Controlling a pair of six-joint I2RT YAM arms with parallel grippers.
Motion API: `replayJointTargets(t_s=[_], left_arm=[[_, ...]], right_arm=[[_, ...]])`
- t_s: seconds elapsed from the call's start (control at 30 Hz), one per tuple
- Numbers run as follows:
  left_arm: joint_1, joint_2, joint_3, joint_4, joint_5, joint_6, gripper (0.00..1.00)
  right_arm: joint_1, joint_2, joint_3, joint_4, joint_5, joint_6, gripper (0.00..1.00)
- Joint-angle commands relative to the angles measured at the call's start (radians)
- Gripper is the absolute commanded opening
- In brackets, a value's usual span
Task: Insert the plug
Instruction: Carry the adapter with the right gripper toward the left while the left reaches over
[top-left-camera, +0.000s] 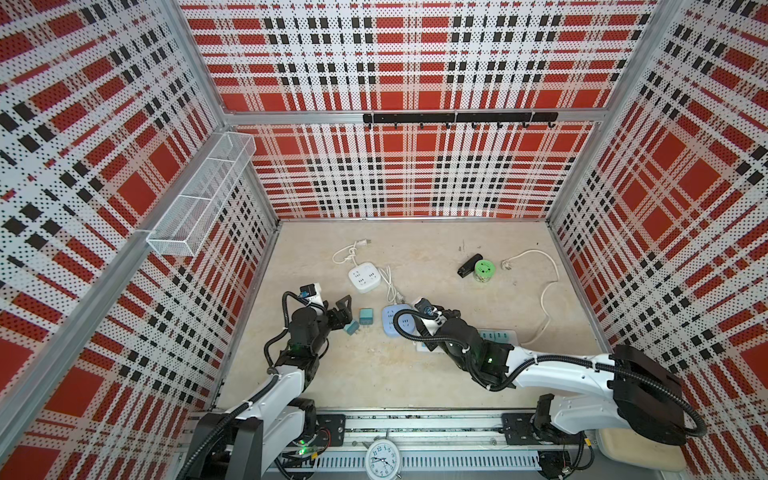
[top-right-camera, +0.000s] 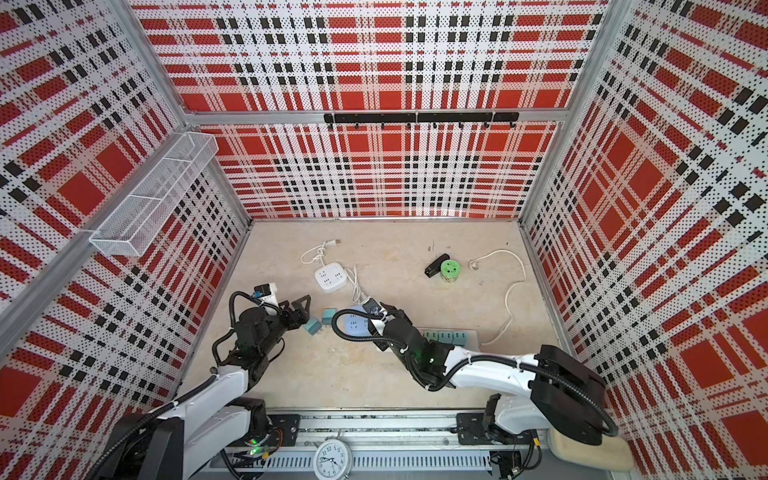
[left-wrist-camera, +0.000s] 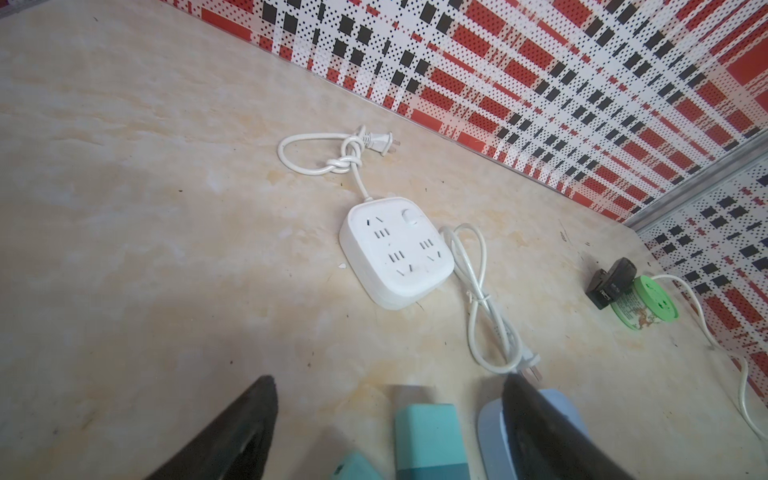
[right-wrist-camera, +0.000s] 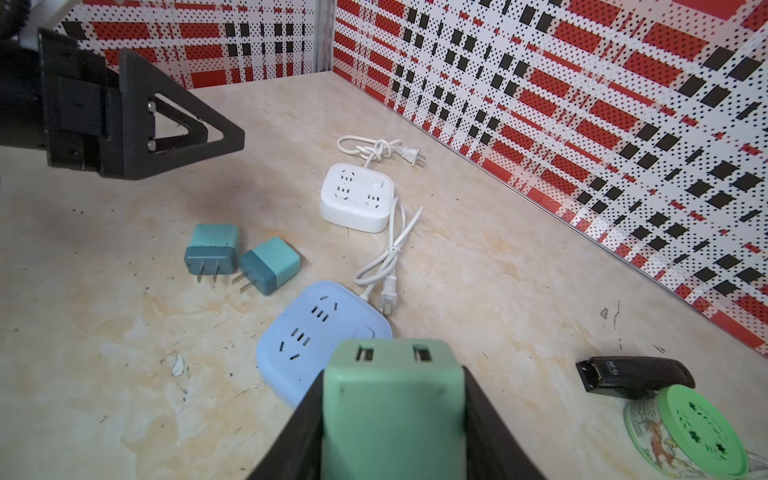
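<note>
task thing: green USB charger (right-wrist-camera: 390, 424), pinched in the right end effector (right-wrist-camera: 392, 374), held above the near edge of the blue socket block (right-wrist-camera: 307, 332); its prongs are out of view
right end effector: closed on the charger's two flat sides, USB-port face pointing outward
left end effector (left-wrist-camera: 388, 380): jaws spread wide, gripping nothing, hovering beside the blue socket block over a teal charger
spare plugs: two teal chargers (right-wrist-camera: 212, 249) (right-wrist-camera: 270, 264) lying flat just beside the blue socket block, metal prongs showing
handling: probably light, stiff moulded plastic; the smooth sides could slip in the pads under push force, and the thin prongs may bend if misaligned
hold: the current side grip looks right, with the flat faces squarely in the jaws
risk: the blue socket block looks light and unfixed, likely to slide on the tabletop (right-wrist-camera: 104, 374) when pushed
shapes: blue socket block is a rounded square, matte, slotted on top; white socket block (right-wrist-camera: 357, 197) beyond it has the same form, with a knotted cord
tabletop: pale marbled, smooth, scuffed
clutter: black stapler (right-wrist-camera: 631, 374) and green-lidded jar (right-wrist-camera: 702, 432), well apart from the blue socket block
</note>
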Motion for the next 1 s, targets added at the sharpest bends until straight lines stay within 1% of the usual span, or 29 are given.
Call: replayJointTargets(t_s=[0.0, 0.07, 0.2, 0.27, 0.37, 0.43, 0.5, 0.53, 0.6, 0.7, 0.8, 0.9, 0.97], left_arm=[[-0.013, -0.008, -0.003, 0.02, 0.0, 0.016, 0.82], [-0.013, -0.009, -0.004, 0.02, 0.005, 0.017, 0.82], [-0.026, -0.014, -0.006, 0.022, 0.007, 0.028, 0.78], [-0.048, -0.018, -0.004, 0.026, -0.001, 0.045, 0.78], [-0.083, -0.037, -0.002, 0.024, 0.04, 0.074, 0.74], [-0.12, -0.068, -0.003, 0.016, 0.059, 0.078, 0.76], [-0.157, -0.106, 0.013, -0.021, 0.098, 0.078, 0.75], [-0.18, -0.12, 0.029, -0.036, 0.116, 0.079, 0.72], [-0.249, -0.161, 0.082, -0.14, 0.125, 0.096, 0.67], [-0.347, -0.219, 0.146, -0.249, 0.139, 0.129, 0.67], [-0.448, -0.267, 0.17, -0.281, 0.125, 0.141, 0.67], [-0.521, -0.276, 0.197, -0.305, 0.102, 0.142, 0.68], [-0.552, -0.253, 0.238, -0.342, 0.108, 0.143, 0.68]], right_arm=[[-0.003, -0.037, -0.035, 0.143, -0.011, -0.05, 0.07], [-0.015, -0.052, -0.048, 0.153, -0.051, -0.041, 0.07], [-0.017, -0.049, -0.082, 0.202, -0.082, -0.052, 0.07], [-0.018, -0.025, -0.095, 0.246, -0.079, -0.071, 0.06], [-0.018, 0.009, -0.115, 0.321, -0.085, -0.095, 0.04], [-0.018, 0.029, -0.126, 0.38, -0.095, -0.115, 0.04], [-0.018, 0.033, -0.122, 0.397, -0.117, -0.133, 0.03], [-0.018, 0.032, -0.12, 0.394, -0.129, -0.14, 0.02], [-0.018, 0.021, -0.127, 0.394, -0.136, -0.145, 0.01], [-0.018, 0.01, -0.168, 0.449, -0.136, -0.168, 0.02], [-0.018, -0.009, -0.195, 0.473, -0.158, -0.172, 0.01], [-0.017, -0.034, -0.226, 0.495, -0.196, -0.168, 0.01], [-0.015, -0.047, -0.229, 0.48, -0.212, -0.158, 0.01]])
